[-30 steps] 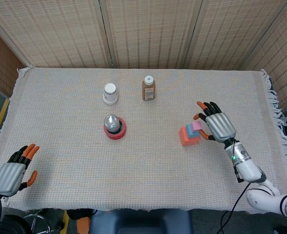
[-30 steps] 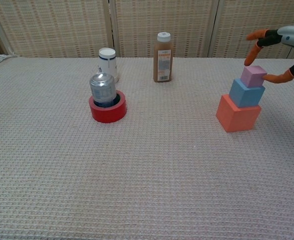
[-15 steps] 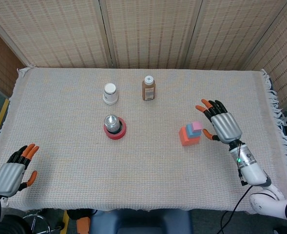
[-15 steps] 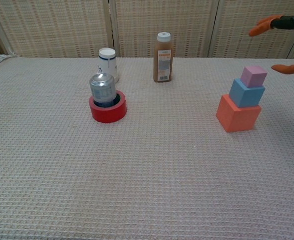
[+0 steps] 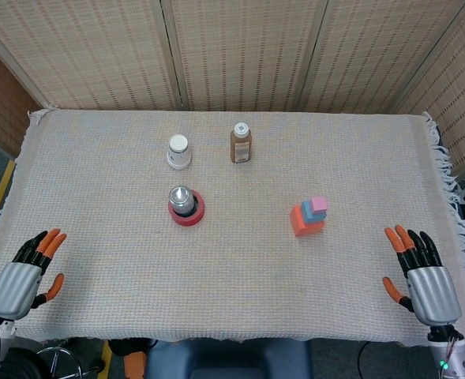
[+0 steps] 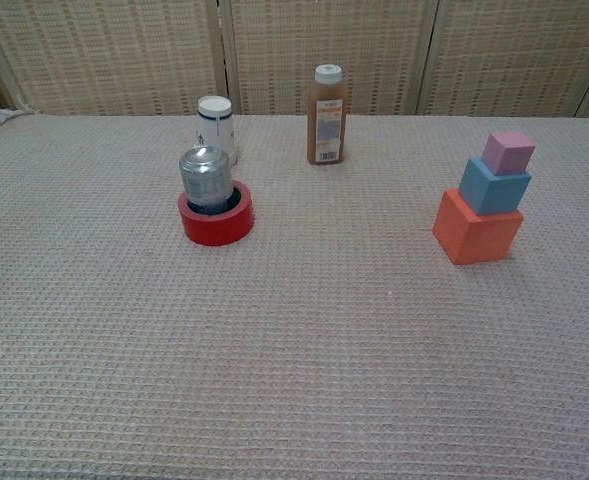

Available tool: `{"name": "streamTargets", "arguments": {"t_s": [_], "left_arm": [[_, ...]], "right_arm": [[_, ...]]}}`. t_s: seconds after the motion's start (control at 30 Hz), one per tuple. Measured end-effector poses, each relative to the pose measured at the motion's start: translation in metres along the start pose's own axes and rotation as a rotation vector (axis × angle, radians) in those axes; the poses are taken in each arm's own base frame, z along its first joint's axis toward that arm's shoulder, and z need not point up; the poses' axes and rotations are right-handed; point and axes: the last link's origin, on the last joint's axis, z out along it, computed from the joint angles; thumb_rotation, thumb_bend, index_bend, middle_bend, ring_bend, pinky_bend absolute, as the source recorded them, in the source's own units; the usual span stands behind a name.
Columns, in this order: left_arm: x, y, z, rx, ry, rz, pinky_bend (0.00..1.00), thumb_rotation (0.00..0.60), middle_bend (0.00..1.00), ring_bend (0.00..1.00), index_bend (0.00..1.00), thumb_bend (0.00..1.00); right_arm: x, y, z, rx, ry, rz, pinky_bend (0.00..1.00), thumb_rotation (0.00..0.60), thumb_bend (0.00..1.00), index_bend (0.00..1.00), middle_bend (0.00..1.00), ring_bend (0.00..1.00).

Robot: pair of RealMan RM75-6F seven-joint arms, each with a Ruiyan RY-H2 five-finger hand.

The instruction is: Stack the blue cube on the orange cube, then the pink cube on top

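Head view: left hand (image 5: 17, 284), right hand (image 5: 429, 290) flat at near table edge, fingers spread, empty.

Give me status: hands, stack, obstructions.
Left hand and right hand open, at near table edge. Pink cube on blue cube on orange cube, stack standing. Nothing touching the stack.

On my screens I see a woven beige cloth (image 5: 240, 260) covering the table, with a silver can (image 6: 205, 178) standing inside a red ring (image 6: 215, 224), a white-capped jar (image 6: 215, 124) just behind it, and a brown bottle (image 6: 326, 114) upright to the jar's right, wicker screens (image 5: 240, 47) behind.
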Motion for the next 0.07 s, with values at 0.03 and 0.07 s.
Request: {"name": "streamTargets", "arguments": {"t_s": [0.03,0.07], "left_arm": [[-0.0006,0.0006,-0.0002,-0.003,0.000,-0.001,0.11,0.600,0.00,0.00,0.00,0.48],[-0.0013,0.0016,-0.0005,-0.007,-0.001,0.000,0.11,0.600,0.00,0.00,0.00,0.48]], "right_arm": [[0.0008,-0.0018,-0.0030,0.002,-0.010,0.011,0.00,0.600,0.22,0.00,0.00,0.00],[0.0014,-0.0029,-0.0048,0.004,-0.021,0.021,0.00,0.600,0.22,0.00,0.00,0.00]]}}
